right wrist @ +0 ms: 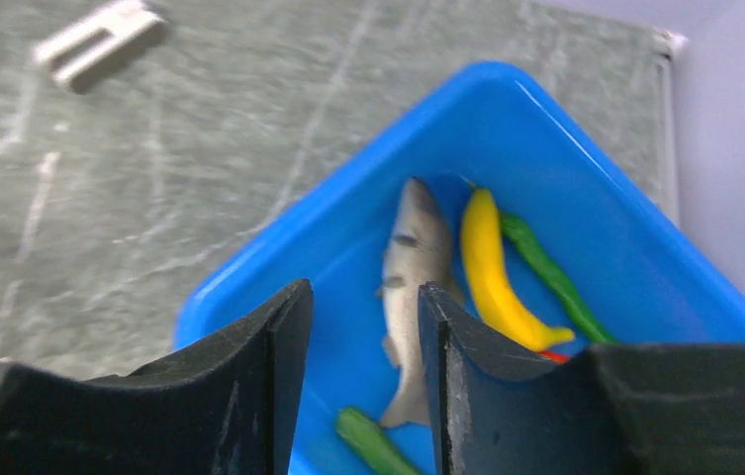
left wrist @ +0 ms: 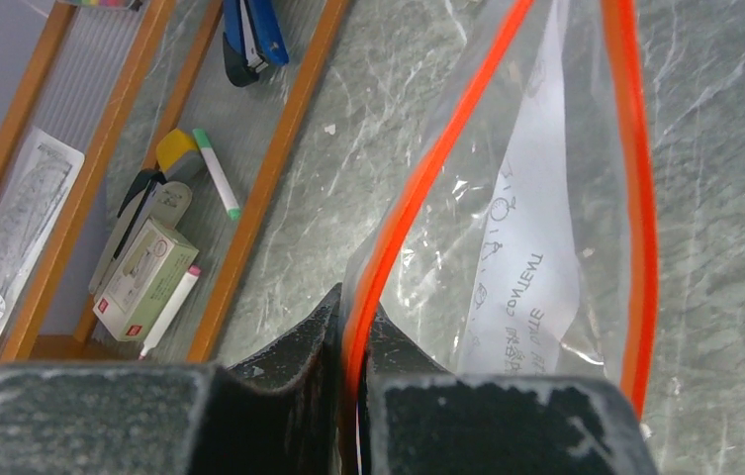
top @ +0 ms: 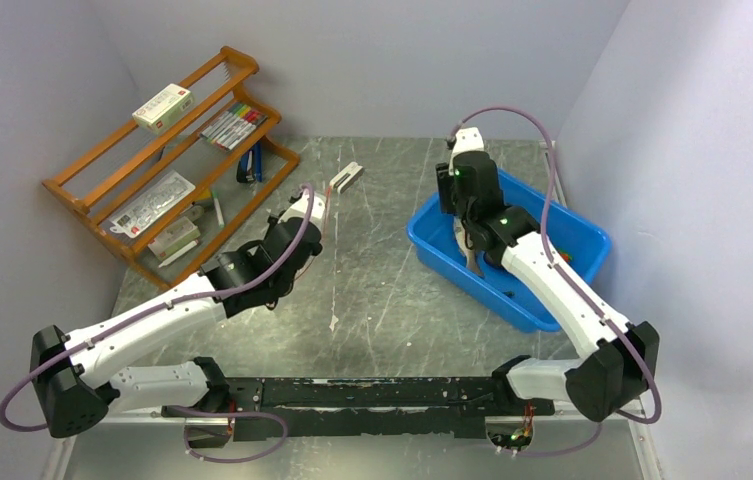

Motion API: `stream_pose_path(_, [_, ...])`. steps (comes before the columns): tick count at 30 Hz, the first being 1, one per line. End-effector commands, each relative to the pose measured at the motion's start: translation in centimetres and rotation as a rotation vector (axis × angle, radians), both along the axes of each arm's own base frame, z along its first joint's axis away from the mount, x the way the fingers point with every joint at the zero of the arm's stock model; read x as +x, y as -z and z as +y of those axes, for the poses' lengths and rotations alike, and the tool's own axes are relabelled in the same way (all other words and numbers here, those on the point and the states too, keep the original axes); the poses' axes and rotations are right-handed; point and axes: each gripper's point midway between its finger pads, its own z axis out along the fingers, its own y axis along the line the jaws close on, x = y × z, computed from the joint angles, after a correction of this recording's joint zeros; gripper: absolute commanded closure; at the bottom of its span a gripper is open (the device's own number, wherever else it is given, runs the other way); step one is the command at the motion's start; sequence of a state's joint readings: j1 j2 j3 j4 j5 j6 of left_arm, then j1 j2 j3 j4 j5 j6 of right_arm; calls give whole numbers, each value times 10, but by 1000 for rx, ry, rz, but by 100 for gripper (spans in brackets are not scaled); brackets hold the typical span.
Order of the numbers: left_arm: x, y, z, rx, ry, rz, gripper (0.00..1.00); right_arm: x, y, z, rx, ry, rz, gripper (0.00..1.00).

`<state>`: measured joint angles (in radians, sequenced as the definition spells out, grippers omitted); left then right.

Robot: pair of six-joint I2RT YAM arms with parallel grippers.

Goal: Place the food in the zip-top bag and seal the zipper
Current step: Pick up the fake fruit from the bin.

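Marbled grey-green tabletop (top: pixel 372 290) shows through the crinkly clear zip-top bag (left wrist: pixel 536 228), its far end cut off, and the left gripper (left wrist: pixel 353 327) pinches tight on its thin red-orange zipper (left wrist: pixel 418 188). Over the glossy blue bin (right wrist: pixel 507 109) the right gripper (right wrist: pixel 363 327) stands spread and empty above the silver-grey fish (right wrist: pixel 413 267), smooth yellow banana (right wrist: pixel 492 272) and long green pod (right wrist: pixel 546 272). A red tip (right wrist: pixel 553 354) beside them is mostly hidden.

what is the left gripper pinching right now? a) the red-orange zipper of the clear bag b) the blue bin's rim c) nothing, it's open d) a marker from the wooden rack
a: in the left wrist view the left gripper has its jaws shut on the zipper along the mouth of the zip-top bag.
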<state>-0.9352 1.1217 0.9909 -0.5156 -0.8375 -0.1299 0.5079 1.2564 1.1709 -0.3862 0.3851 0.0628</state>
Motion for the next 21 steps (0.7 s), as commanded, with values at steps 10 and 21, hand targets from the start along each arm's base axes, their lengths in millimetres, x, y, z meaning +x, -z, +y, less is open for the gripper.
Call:
stream_pose_path(10, [-8, 8, 0, -38, 60, -11, 93, 23, 96, -105, -203, 255, 272, 57])
stream_pose_path(21, [-8, 8, 2, -41, 51, -15, 93, 39, 164, -141, -312, 346, 428, 55])
